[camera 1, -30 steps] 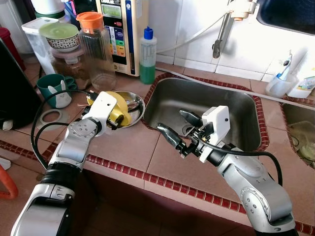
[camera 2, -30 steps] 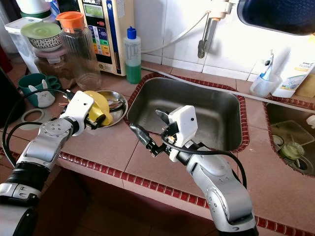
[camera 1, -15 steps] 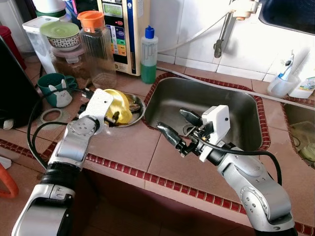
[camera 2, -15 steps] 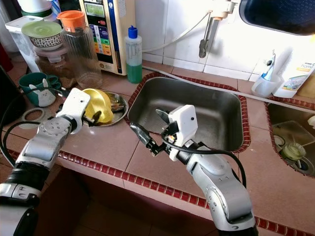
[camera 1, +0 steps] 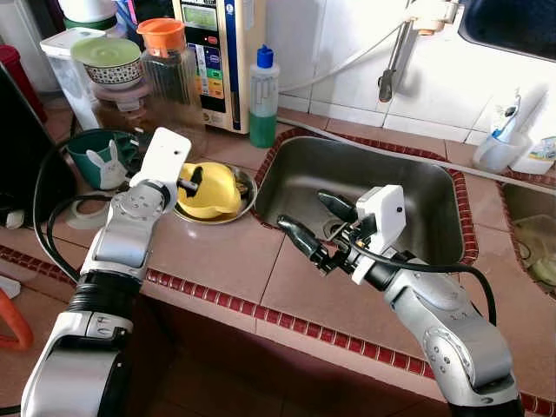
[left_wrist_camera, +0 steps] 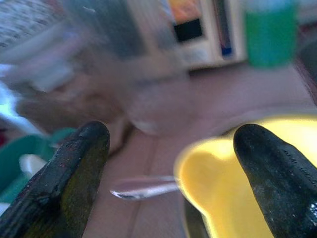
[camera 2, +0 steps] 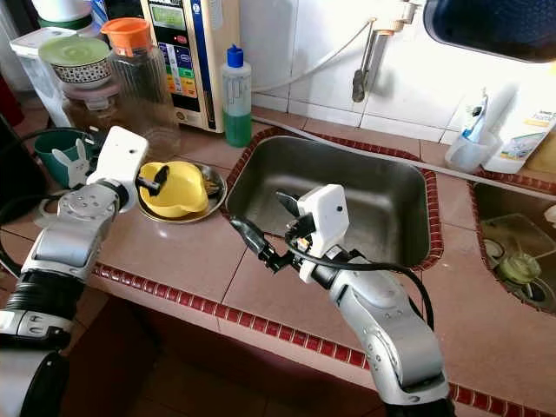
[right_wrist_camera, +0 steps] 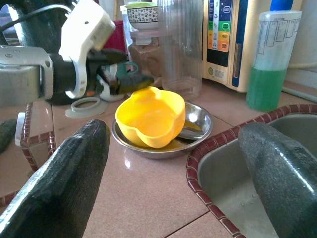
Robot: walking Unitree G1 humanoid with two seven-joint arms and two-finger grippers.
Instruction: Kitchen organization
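Fingers on my left gripper (camera 1: pixel 193 181) stand spread apart with nothing between them, one black tip just touching or hovering at the nine o'clock rim of the yellow plastic bowl (camera 1: pixel 211 189); I cannot tell which. That bowl sits open side up and tilted in the shallow round steel dish (camera 2: pixel 211 193) on the reddish tiled counter (camera 1: pixel 217 252), with a metal spoon (right_wrist_camera: pixel 190 130) lying in the dish under its edge. My right gripper (camera 1: pixel 314 228) hangs wide open and empty over the counter at the six o'clock rim of the stainless steel sink (camera 1: pixel 434 213), its wrist camera looking across at the bowl and dish. From the dish, a clear plastic jug with an orange lid (camera 1: pixel 171 74) stands at eleven o'clock, a bottle of green liquid with a blue cap (camera 1: pixel 262 95) at one o'clock, and a teal mug with a white rabbit figure (camera 1: pixel 97 160) at nine o'clock.
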